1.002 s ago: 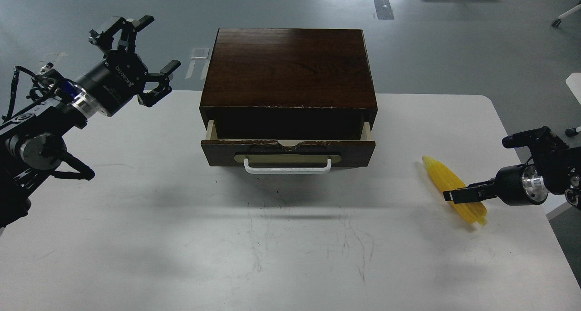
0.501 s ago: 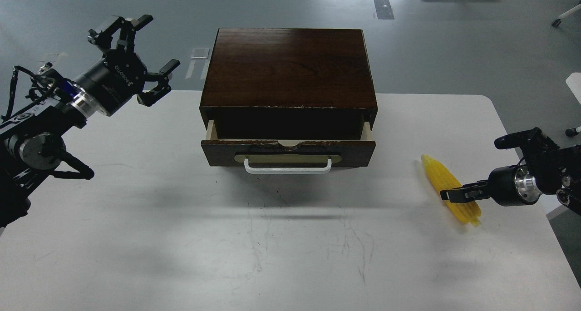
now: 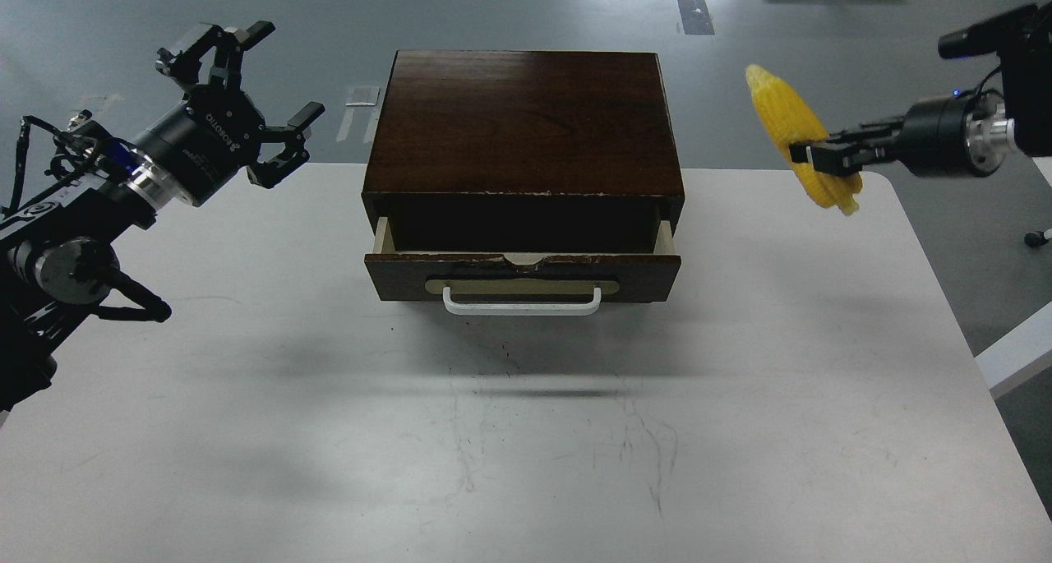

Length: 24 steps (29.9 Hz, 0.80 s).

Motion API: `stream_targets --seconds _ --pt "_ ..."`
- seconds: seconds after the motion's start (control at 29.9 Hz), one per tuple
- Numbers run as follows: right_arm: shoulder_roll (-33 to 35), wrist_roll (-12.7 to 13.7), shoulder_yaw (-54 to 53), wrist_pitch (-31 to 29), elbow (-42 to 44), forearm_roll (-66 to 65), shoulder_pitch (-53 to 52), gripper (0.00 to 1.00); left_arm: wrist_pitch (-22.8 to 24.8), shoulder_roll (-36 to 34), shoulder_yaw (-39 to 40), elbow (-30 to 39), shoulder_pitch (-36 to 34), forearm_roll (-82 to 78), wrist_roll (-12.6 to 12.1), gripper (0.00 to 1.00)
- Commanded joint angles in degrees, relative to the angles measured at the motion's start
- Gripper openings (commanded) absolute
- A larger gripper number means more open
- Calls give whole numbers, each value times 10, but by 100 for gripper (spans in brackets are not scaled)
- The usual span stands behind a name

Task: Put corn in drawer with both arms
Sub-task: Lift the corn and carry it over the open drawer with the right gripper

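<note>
The white table is bare in front. On it the drawer stands part open in the brown box, so its gap looks narrow for a long cob. Up at the right, the right gripper is clamped on the corn, which has risen off the table; carrying comes next. The left gripper hovers spread wide, empty.

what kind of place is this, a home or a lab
Most likely a robotics lab or test room, not a home: a plain white table on a bare grey floor marked with tape, and a lone wooden drawer box set out as a prop.
</note>
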State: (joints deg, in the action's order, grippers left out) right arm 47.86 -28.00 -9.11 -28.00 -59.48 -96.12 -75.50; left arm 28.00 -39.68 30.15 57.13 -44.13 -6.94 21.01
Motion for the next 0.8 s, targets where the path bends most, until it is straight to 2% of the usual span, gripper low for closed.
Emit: stream_targets --seconds 0.0,0.17,0.37,0.57,0.77 --pt "-15 0 10 0 -25 3 -61 24 0 2 0 0 0 0 0 98" --pt "-97 0 114 0 -54 1 -176 25 0 0 0 0 -1 0 -1 98" --pt "-181 0 169 0 -93 -10 -244 25 0 -3 1 0 -3 0 -1 98" --pt "-239 0 199 0 -100 -78 -263 24 0 -4 2 2 -3 -1 -1 98" --pt "-261 0 243 14 -105 -149 -263 24 0 -9 4 3 -3 0 -1 98"
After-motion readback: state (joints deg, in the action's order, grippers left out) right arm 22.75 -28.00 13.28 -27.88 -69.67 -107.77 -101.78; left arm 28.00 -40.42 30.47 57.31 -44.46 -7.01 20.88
